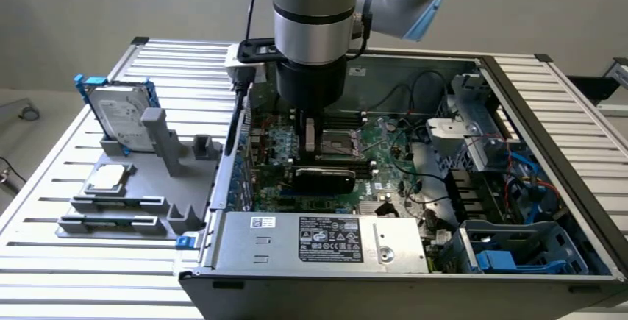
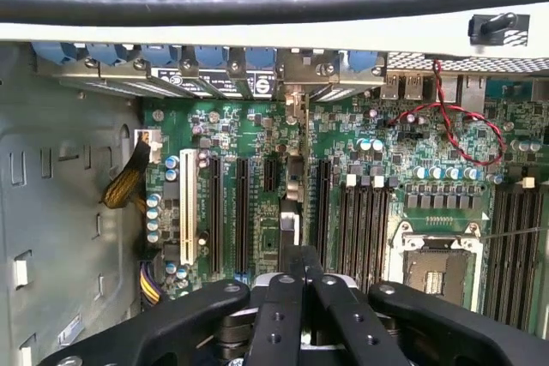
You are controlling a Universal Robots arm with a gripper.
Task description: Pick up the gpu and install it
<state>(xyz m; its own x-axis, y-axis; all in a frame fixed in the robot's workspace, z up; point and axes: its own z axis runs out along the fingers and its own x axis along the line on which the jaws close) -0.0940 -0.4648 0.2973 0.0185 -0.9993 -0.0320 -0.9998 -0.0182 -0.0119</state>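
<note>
Above the motherboard (image 1: 387,143) the case (image 1: 549,162) stands open — on it the upright gpu (image 1: 324,180) blocks the middle; beside it the power supply (image 1: 255,239) and drive bay (image 1: 510,250) crowd in.

bright, even light — soft shadows inside computer case (image 1: 432,66), its rim washed white at wrist.

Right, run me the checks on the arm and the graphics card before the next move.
1. Gripper shut: ok.
2. Graphics card directly under the gripper, inside the case: ok.
3. Card clamped by the gripper: cannot tell.
4. Card pushed fully into its slot: cannot tell.
5. Red wire lying apart from the gripper: ok.
6. Hard drive and processor chip standing outside the case: ok.
</note>
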